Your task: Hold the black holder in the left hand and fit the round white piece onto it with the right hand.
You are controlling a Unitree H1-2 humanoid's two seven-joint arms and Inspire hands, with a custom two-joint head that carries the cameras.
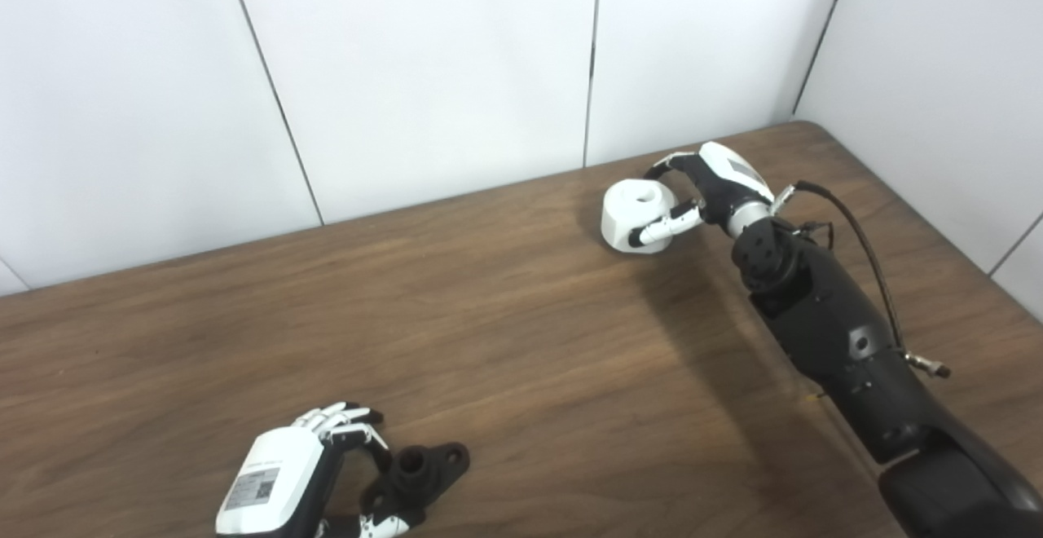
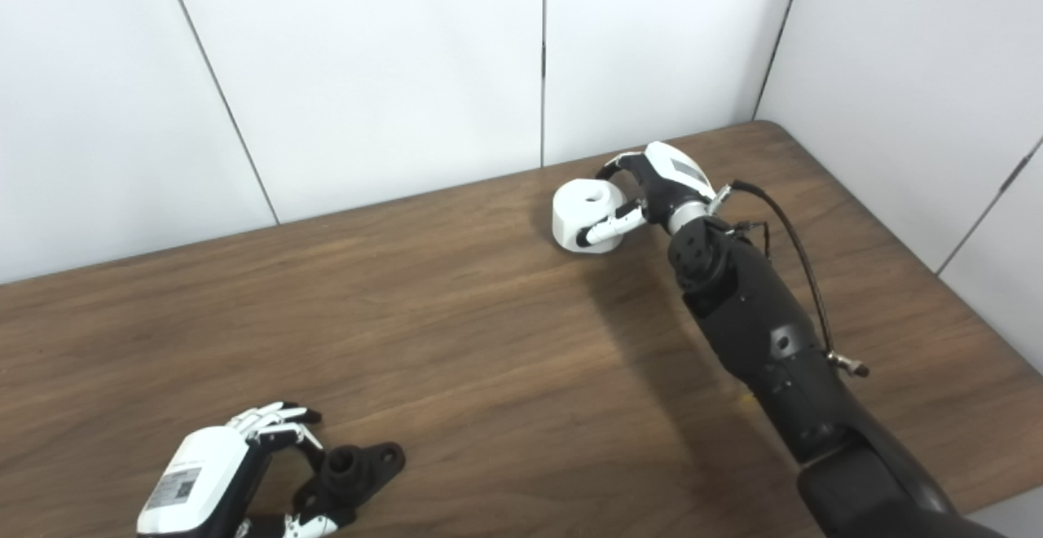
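Left eye view: left hand [image 1: 281, 481] wrapped around black holder [image 1: 420, 469] at desk [image 1: 489, 318] front edge. Right hand [image 1: 705, 187] curled around round white piece [image 1: 635, 213] near far right corner; lift unclear. Fitting not done, parts well apart. Brown wood top, white panel walls [image 1: 407, 57].

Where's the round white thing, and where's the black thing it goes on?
round white piece [image 1: 631, 216], left eye view, its side wall.
black holder [image 1: 422, 473], left eye view, beside its round socket.
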